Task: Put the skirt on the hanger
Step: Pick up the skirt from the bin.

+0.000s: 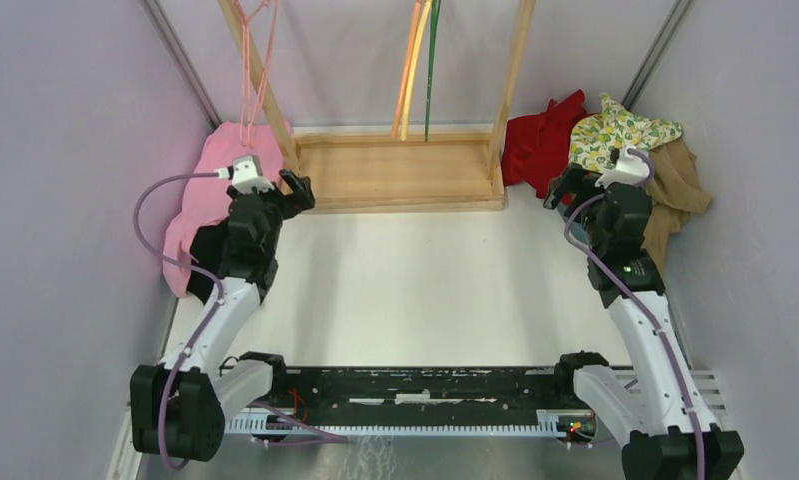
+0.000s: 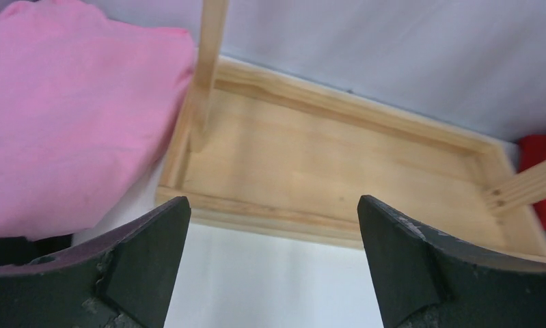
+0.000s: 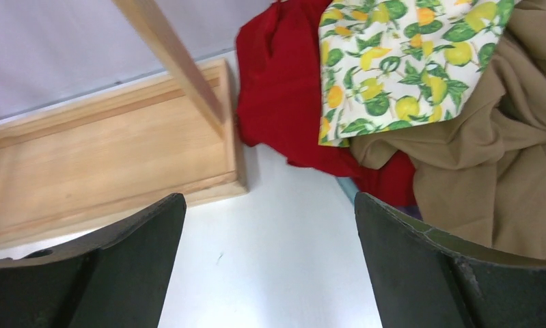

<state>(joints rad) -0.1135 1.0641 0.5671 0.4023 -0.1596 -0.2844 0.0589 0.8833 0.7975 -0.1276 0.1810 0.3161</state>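
skirt (image 3: 400, 61) | atop tan garment (image 3: 488, 157) | ahead of right pincer (image 3: 268, 205), jaws apart

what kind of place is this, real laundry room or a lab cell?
Looks like an enclosed lab test cell: plain walls box in a white table, two robot arms are bolted at its near edge, and a small wooden rack with hangers plus clothing heaps look like props.
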